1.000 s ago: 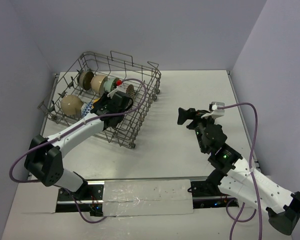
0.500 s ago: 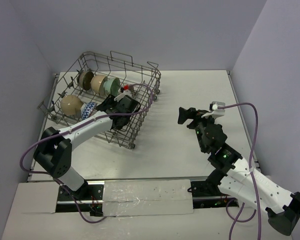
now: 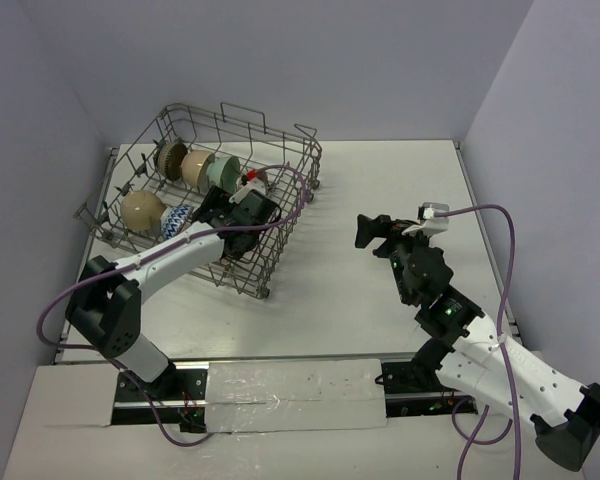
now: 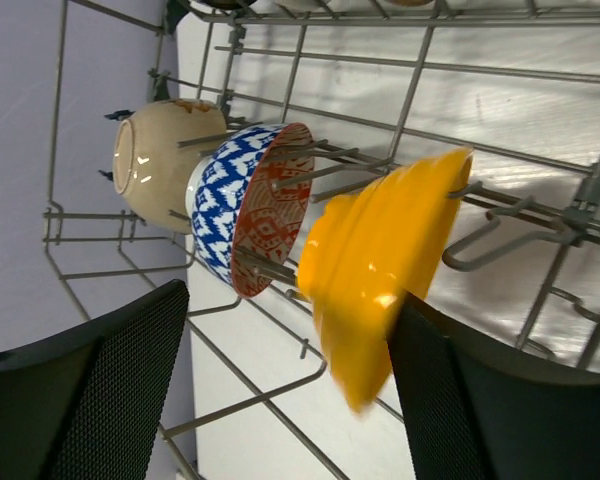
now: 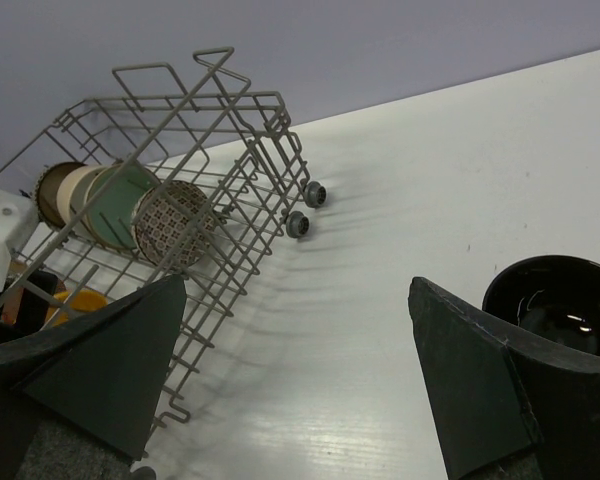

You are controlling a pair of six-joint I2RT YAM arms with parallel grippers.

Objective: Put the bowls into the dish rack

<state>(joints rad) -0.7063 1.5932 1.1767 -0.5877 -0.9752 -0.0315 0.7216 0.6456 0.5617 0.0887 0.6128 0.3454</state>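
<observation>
Bowls stand on edge between the upright tines of the large rectangular grey wire dish rack (image 3: 298, 200), which sits at the far left of the white desk (image 3: 380, 180).

In the near row, seen from the left wrist, a glossy orange-yellow ceramic bowl (image 4: 380, 250) with ribbed sides leans on the tines. Just beside it is a bowl with a blue-and-white patterned outside (image 4: 220, 200) and a red-orange patterned inside. Next comes a plain beige bowl (image 4: 155, 160), its round base turned away from the others.

The far row shows best from the right wrist. It holds a brown bowl (image 5: 48, 190), a cream one (image 5: 78, 190), a pale green one (image 5: 120, 205) and a bowl with a fine brown-and-white patterned outside (image 5: 175, 222), all packed close together.

The left hand (image 4: 290, 335) is inside the rack with its black fingers (image 4: 100, 390) spread wide. They stand on either side of the orange-yellow bowl's lower rim and do not clamp it. That lower edge is blurred. The right hand (image 5: 298, 300) hangs above the desk, where a black bowl stands, well apart from the rack, fully spread with nothing between its fingers.
</observation>
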